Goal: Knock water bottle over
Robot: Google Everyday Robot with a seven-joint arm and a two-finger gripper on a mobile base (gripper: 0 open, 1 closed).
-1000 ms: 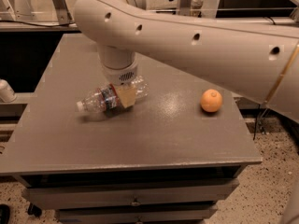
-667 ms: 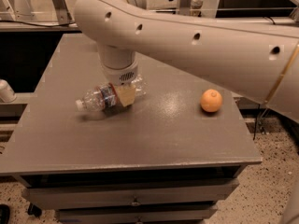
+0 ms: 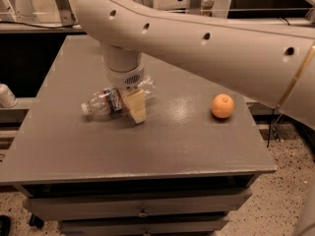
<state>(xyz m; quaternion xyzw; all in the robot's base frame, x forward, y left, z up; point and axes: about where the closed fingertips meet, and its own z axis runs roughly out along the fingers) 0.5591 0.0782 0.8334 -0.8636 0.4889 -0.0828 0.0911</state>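
One cam view only. Robot arm (image 3: pixel 206 38) comes in from upper right, big pale link across the top of frame, wrist pointing down onto the worktop (image 3: pixel 172 146). End effector (image 3: pixel 134 105) is low, at worktop level, center-left of the surface. It is fully apart, not clamped on anything; wrist blocks most of it.

Water bottle (image 3: pixel 101 103) lies on its side on the worktop, touching the end effector. Its body runs out to the left of the end effector, white cap at the far left tip, red/blue label just left of the tan part. Bottle's base end pokes out a bit on the right side of the end effector, behind it.

Orange (image 3: pixel 223 106) sits on the worktop well to the right of the end effector, apart from bottle and arm.

Drawer fronts (image 3: pixel 142 213) under the worktop, below the end effector. Small white obj (image 3: pixel 6 96) at far left edge, off the worktop, unclear what it is.
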